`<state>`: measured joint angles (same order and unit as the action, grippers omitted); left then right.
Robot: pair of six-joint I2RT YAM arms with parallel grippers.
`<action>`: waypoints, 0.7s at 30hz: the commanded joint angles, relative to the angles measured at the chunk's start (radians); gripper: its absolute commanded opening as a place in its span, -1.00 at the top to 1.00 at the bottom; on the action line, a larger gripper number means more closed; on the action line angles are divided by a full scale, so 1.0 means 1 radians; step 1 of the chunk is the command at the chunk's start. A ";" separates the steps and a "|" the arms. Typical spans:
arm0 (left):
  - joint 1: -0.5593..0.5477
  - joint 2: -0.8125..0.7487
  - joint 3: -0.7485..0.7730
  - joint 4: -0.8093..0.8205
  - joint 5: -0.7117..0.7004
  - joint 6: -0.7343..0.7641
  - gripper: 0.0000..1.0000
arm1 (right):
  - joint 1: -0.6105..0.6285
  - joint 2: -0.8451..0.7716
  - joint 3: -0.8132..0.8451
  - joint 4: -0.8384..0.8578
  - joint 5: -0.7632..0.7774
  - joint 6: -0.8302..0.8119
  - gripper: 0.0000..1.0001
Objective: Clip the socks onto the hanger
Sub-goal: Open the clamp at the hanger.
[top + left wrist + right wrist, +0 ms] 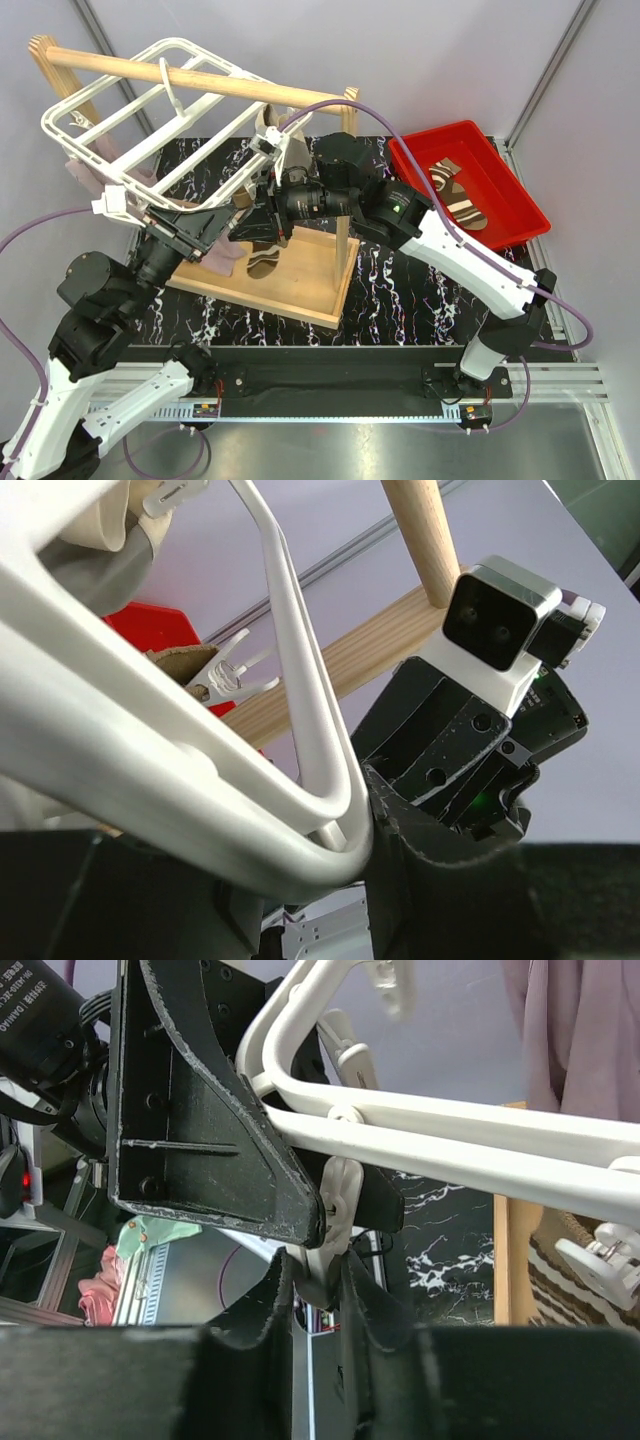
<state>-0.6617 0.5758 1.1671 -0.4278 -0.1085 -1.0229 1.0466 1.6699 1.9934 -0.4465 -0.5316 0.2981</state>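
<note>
Left gripper clamped on corner of white plastic rectangular hanger; right gripper pinched together on small white plastic clip.

From high above and behind the robot we are looking down on the whole table, standing far enough back to be taking in the entire hanger. On the left wrist we are looking upward, pressing close against the hanger's corner and facing the right wrist's camera. On the right wrist we are looking across that same corner, equally close. All three views are sharing it.
</note>
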 commanded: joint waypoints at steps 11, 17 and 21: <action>0.002 0.018 0.031 -0.055 -0.075 0.049 1.00 | 0.007 -0.176 -0.084 -0.064 0.183 -0.066 -0.58; 0.004 0.027 0.055 -0.106 -0.108 0.026 1.00 | 0.007 -0.266 -0.156 -0.064 0.258 -0.076 -0.58; 0.004 0.025 0.042 -0.086 -0.097 0.021 1.00 | 0.006 -0.240 -0.163 -0.011 0.191 -0.042 -0.54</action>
<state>-0.6628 0.5797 1.1912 -0.5068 -0.1429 -1.0195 1.0477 1.4086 1.8446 -0.5179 -0.3260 0.2436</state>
